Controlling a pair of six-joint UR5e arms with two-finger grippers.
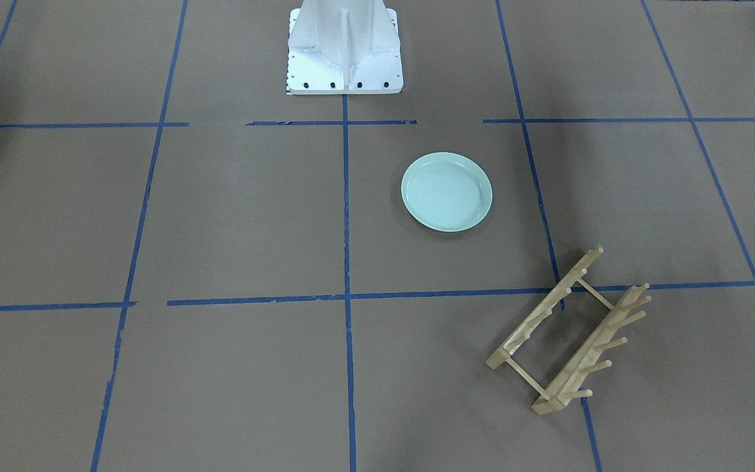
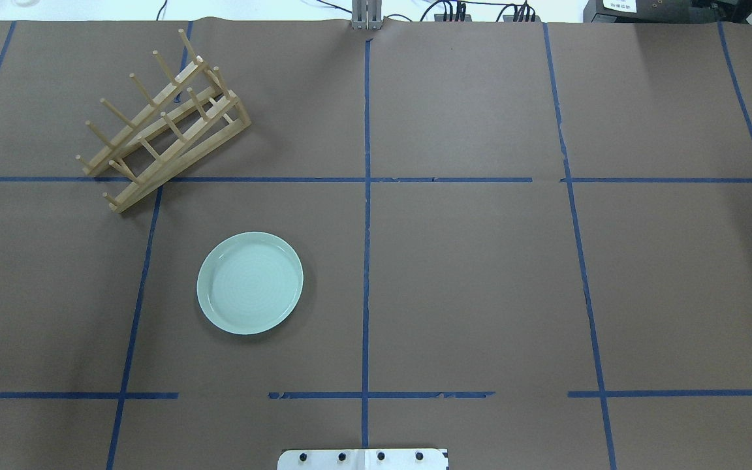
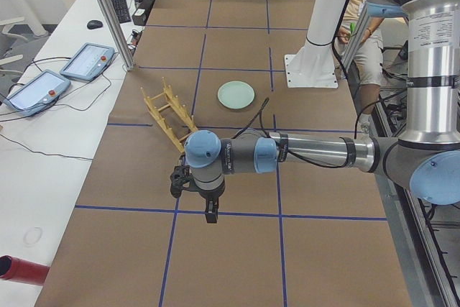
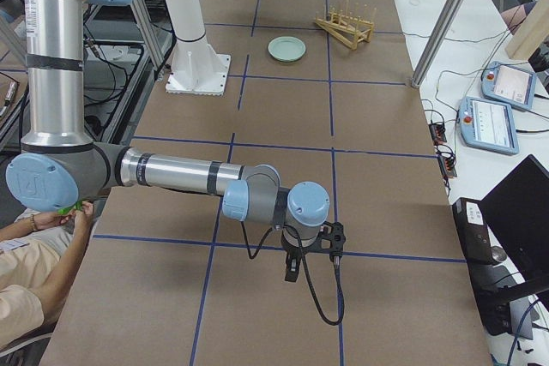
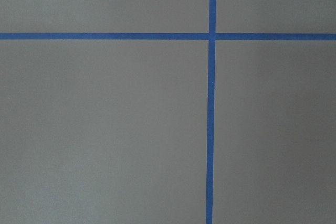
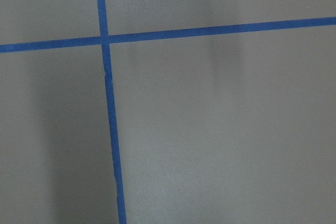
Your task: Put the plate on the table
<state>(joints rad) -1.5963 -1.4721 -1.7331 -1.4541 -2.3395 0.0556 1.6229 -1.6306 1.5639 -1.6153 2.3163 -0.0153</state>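
The pale mint-green plate [image 1: 446,191] lies flat and upright on the brown table [image 1: 220,216], a little to my left of the centre line. It also shows in the overhead view [image 2: 250,282] and both side views [image 3: 236,94] [image 4: 286,49]. Nothing touches it. My left gripper [image 3: 210,213] hangs low over the table's left end, far from the plate; I cannot tell whether it is open or shut. My right gripper [image 4: 292,270] hangs low over the right end; I cannot tell its state either. Both wrist views show only bare table and blue tape.
The light wooden peg rack [image 2: 164,124] stands at the far left, apart from the plate, and holds nothing. The white robot base [image 1: 345,52] is at the near middle edge. Teach pendants [image 3: 88,61] and metal posts [image 3: 108,12] stand beyond the table's far edge.
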